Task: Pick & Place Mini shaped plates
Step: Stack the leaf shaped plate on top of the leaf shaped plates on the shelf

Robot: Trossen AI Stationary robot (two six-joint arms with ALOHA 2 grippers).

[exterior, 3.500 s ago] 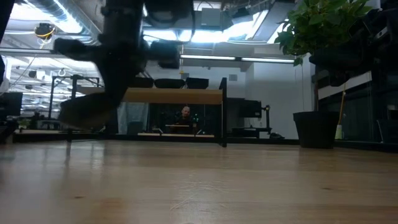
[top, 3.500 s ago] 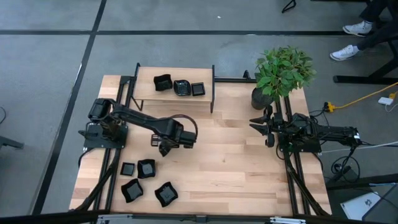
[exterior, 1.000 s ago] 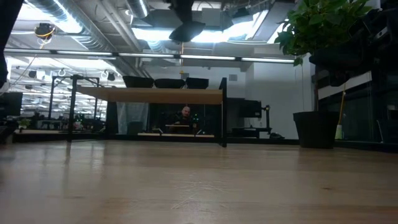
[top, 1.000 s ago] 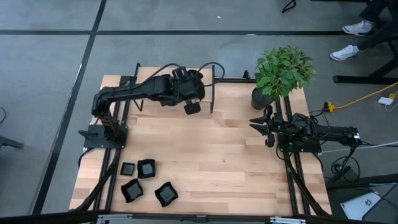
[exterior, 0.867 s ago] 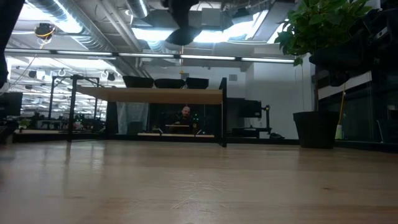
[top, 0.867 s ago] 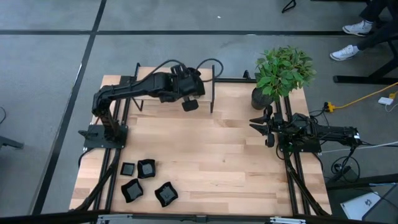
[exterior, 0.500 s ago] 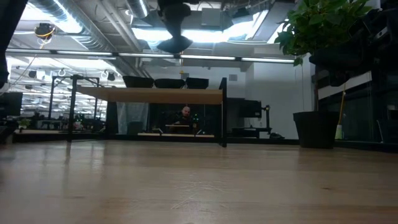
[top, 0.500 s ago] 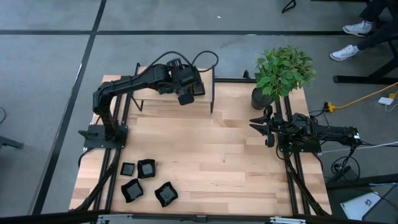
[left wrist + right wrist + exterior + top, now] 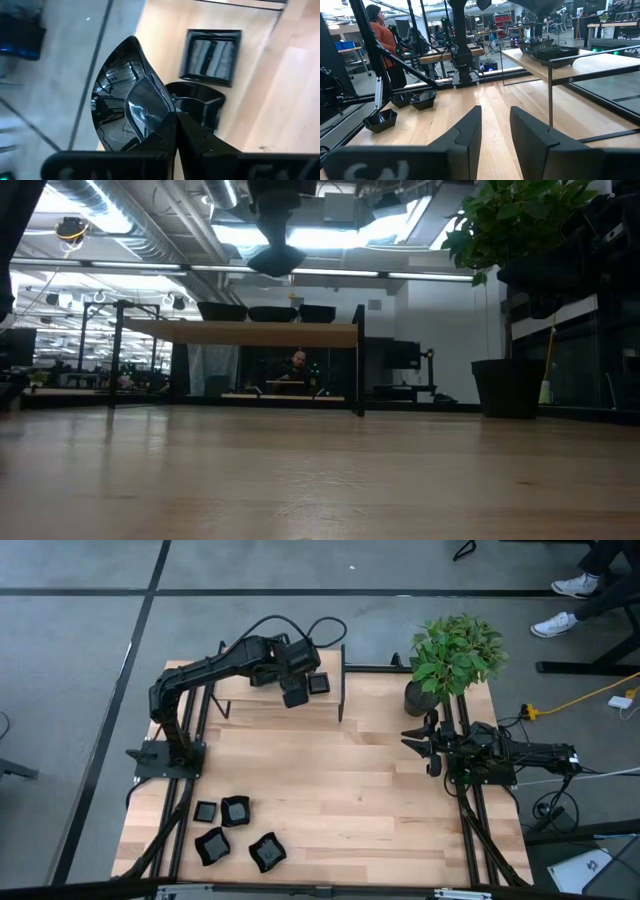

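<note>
My left gripper (image 9: 295, 695) hangs above the raised wooden shelf (image 9: 240, 700) at the table's far left, shut on a glossy black mini plate (image 9: 127, 100). In the low view that plate (image 9: 276, 260) sits under the fingers, well above the shelf top (image 9: 250, 333). Plates rest on the shelf: one (image 9: 262, 672), a square one (image 9: 318, 683) (image 9: 212, 55), and another (image 9: 195, 102) below my gripper. Several more plates (image 9: 235, 810) lie flat on the table's near left. My right gripper (image 9: 415, 740) (image 9: 496, 115) waits open at the right edge, well above the table top. My left gripper pinches the mini plate by its rim (image 9: 162, 125) between the two fingers (image 9: 195, 135), coming from above and pointing down. The plate is lifted clear, hanging just below the fingertips above the shelf.
A potted plant (image 9: 450, 655) stands at the far right corner, its dark pot (image 9: 420, 698) just beyond my right gripper. Black shelf posts (image 9: 342, 670) rise at the shelf's ends. Bare wood (image 9: 340, 790) spans the table's middle. A person (image 9: 377, 30) shows beyond the table.
My left gripper, still shut on the plate, has carried it toward the table's far edge and slightly right, from over the table in front of the shelf to over the shelf's middle. The right arm has kept still.
</note>
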